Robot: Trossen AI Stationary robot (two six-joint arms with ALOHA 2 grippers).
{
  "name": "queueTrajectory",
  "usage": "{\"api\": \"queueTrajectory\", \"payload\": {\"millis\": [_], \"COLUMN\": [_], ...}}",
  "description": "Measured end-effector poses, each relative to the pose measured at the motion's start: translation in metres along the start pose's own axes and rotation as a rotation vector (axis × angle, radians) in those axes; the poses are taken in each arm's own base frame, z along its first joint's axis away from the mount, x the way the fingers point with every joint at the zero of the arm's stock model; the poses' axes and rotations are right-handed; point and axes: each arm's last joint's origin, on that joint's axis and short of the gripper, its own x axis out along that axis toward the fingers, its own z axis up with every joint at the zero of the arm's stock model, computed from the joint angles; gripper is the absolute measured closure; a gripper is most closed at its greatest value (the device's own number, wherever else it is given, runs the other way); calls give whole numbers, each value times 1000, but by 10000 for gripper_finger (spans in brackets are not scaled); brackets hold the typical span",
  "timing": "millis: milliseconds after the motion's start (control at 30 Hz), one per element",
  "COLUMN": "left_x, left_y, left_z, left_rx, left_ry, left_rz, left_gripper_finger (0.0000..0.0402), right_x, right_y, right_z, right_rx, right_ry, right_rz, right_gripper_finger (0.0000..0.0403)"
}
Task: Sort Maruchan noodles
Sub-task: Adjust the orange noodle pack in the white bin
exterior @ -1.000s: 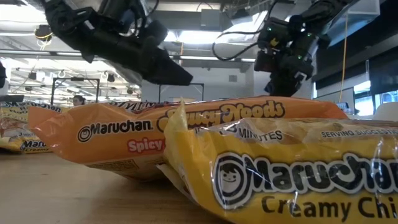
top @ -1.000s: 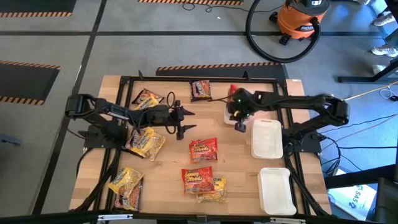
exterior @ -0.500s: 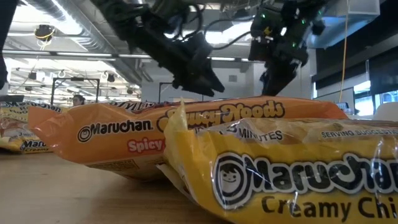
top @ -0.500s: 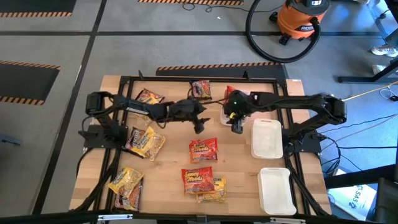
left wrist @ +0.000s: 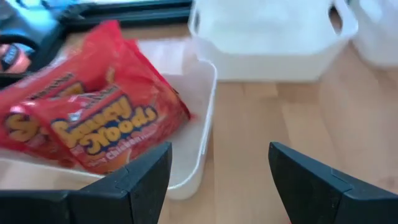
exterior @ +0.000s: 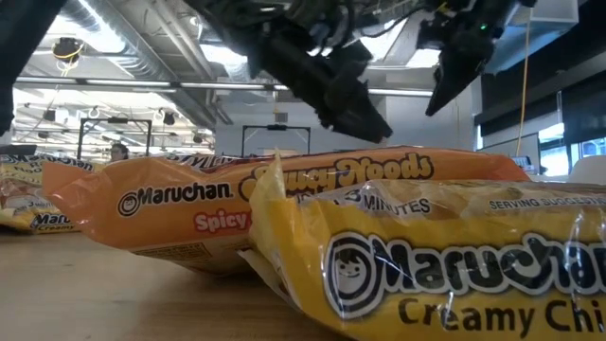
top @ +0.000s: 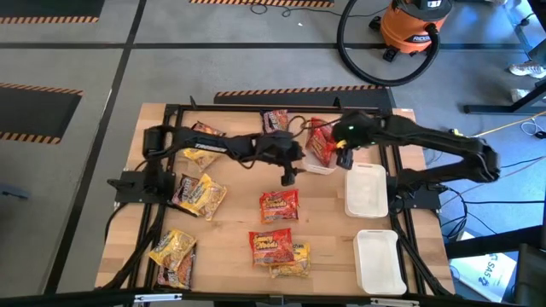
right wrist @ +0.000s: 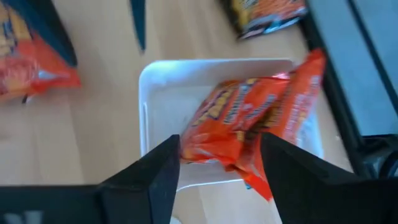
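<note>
Jaws of right gripper [right wrist: 217, 177] parted above red packets [right wrist: 249, 124] in tray [right wrist: 161, 81].

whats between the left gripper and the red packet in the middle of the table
Only bare wood table: in the high view the left gripper hovers just beyond the red packet, nothing between.

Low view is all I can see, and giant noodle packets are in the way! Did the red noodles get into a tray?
Observer: Yes. Two red Maruchan packets lie overlapping in a white tray.
Operator: Is the right claw holding them?
Observer: No. The right claw is open above that tray, holding nothing.
Operator: And the left claw?
Observer: The left claw is open over the wooden table beside the tray, near another red packet.
</note>
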Motion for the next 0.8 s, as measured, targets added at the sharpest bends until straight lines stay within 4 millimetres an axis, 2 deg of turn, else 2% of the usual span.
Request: {"api": "queueTrajectory", "payload": {"millis": [200,433,567,800], "left_x": [21,49,58,61], "left_y": [11,27,26,26], "left_z": [6,-3,-8,-12], "left_rx": [95,74,74,76], "left_ry": [102,149,169,183], "left_rz": [-9,-65,-71,-66], "left_gripper_finger": [140,141,144,200], "right_x": [-9,8,17,25], "right_y": [-7,-7,-6,-5], "right_z": [-13,-19,-22,-27], "right_rx": [56,46,45,130], "right_ry": [-80,-82,-100,-107], "right_rz": [-37,-49,-47,-43], "right_gripper_finger": [205,205,205,205]}}
